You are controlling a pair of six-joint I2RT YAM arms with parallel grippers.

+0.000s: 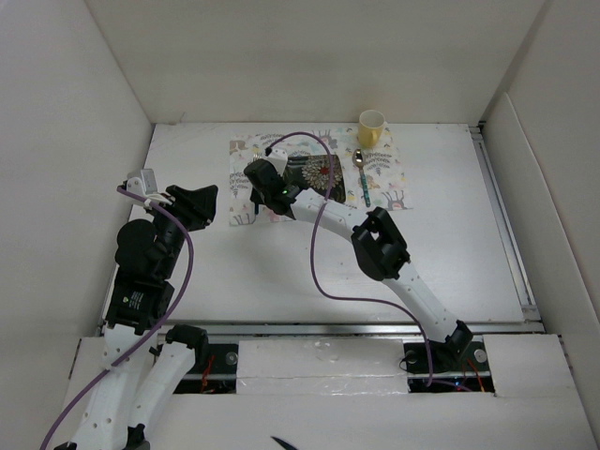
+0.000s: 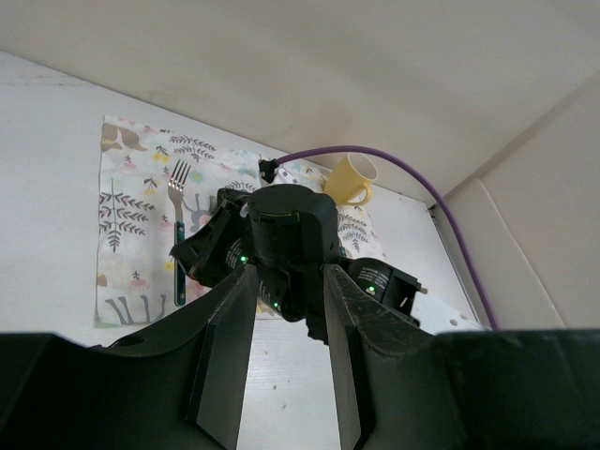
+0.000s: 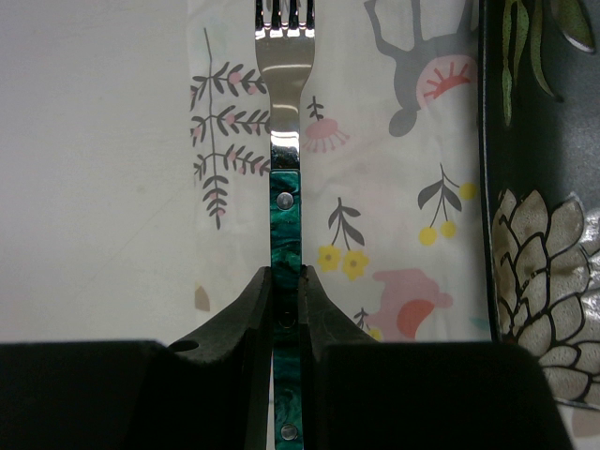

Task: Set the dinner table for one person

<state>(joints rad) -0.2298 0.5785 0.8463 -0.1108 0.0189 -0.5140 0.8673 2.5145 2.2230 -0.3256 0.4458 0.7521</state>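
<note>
Dinner table (image 1: 244, 272), flat, plain white

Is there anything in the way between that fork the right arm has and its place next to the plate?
Nothing visible. The right tool is shut on the green handle of the fork. The fork is over the flowered mat, just left of the dark plate, with only bare cloth between them.

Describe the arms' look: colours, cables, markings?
Right arm: white links, black joints. Left arm: black upper section, white lower links. Left gripper and right gripper: matte black, two fingers. Purple cable loops along each arm; green LEDs on right wrist.
</note>
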